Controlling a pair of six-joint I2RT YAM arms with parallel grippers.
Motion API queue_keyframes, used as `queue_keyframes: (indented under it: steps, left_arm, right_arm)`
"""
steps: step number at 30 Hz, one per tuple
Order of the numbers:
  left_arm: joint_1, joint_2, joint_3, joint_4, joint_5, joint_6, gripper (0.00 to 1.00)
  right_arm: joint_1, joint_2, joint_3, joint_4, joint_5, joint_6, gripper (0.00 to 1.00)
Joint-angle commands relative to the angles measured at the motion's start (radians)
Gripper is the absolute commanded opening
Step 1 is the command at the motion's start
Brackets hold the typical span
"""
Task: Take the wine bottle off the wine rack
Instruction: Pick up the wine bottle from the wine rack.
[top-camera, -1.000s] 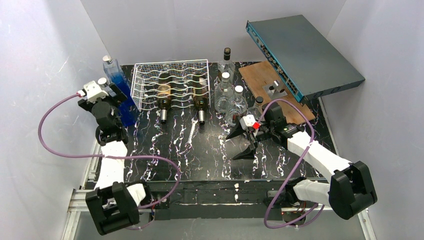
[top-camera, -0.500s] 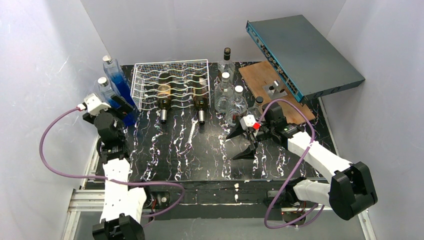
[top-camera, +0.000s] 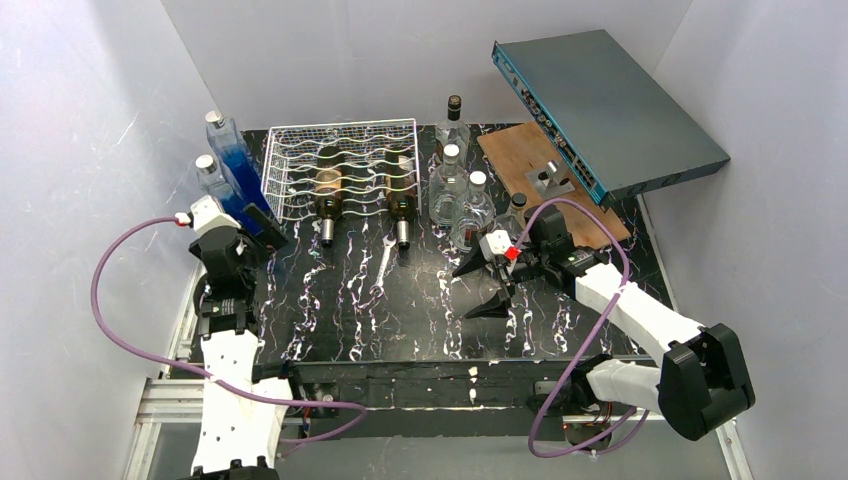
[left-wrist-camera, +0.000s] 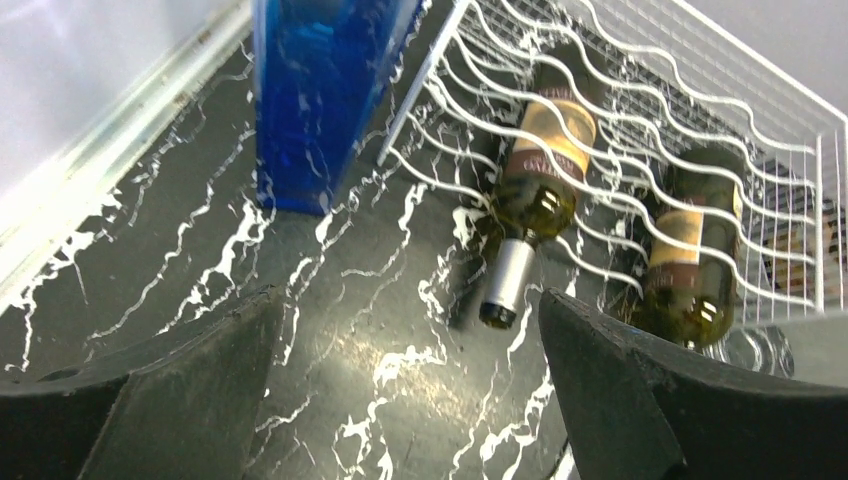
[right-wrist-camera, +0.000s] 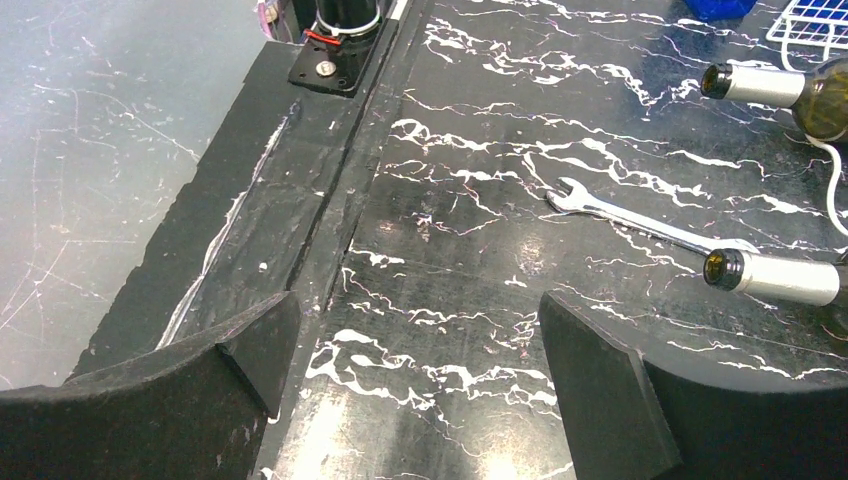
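The wire wine rack (top-camera: 340, 150) lies at the back left of the table, and in the left wrist view the wine rack (left-wrist-camera: 640, 90) fills the upper right. Two dark wine bottles lie in it, necks pointing to the near side: the left bottle (top-camera: 328, 195) (left-wrist-camera: 540, 160) and the right bottle (top-camera: 402, 198) (left-wrist-camera: 690, 270). My left gripper (top-camera: 268, 232) (left-wrist-camera: 410, 300) is open and empty, low over the table just left of the rack's near corner, short of the left bottle's neck. My right gripper (top-camera: 478, 285) (right-wrist-camera: 420, 300) hangs open and empty over mid-table.
Two blue bottles (top-camera: 232, 165) (left-wrist-camera: 320, 90) stand left of the rack. A wrench (top-camera: 383, 262) (right-wrist-camera: 640, 222) lies between the bottle necks. Clear glass bottles (top-camera: 455, 190) stand right of the rack, then a wooden board (top-camera: 545, 185) under a tilted grey-blue box (top-camera: 610, 100).
My left arm has swung its open gripper away from the blue bottles, nearer and to the right, towards the rack's near left corner. The right arm has not moved.
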Motion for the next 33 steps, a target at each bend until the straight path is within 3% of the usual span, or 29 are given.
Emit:
queue_keyframes:
  steps: [1,8,24,33]
  left_arm:
    - [-0.016,-0.016,0.035,-0.107,0.095,0.008,0.98]
    - [-0.020,0.016,0.059,-0.145,0.239,0.012,0.98]
    - [-0.021,0.114,0.051,-0.105,0.424,0.012,0.98]
    - [-0.149,0.272,0.073,-0.102,0.393,0.089,0.98]
  right_arm:
    - [-0.009,-0.023,-0.001,-0.011,-0.007,-0.019,0.98]
    - [-0.011,-0.024,0.001,-0.018,-0.005,-0.025,0.98]
    - [-0.011,-0.021,0.003,-0.028,-0.003,-0.036,0.98]
    - [-0.011,-0.017,0.003,-0.028,-0.001,-0.038,0.98]
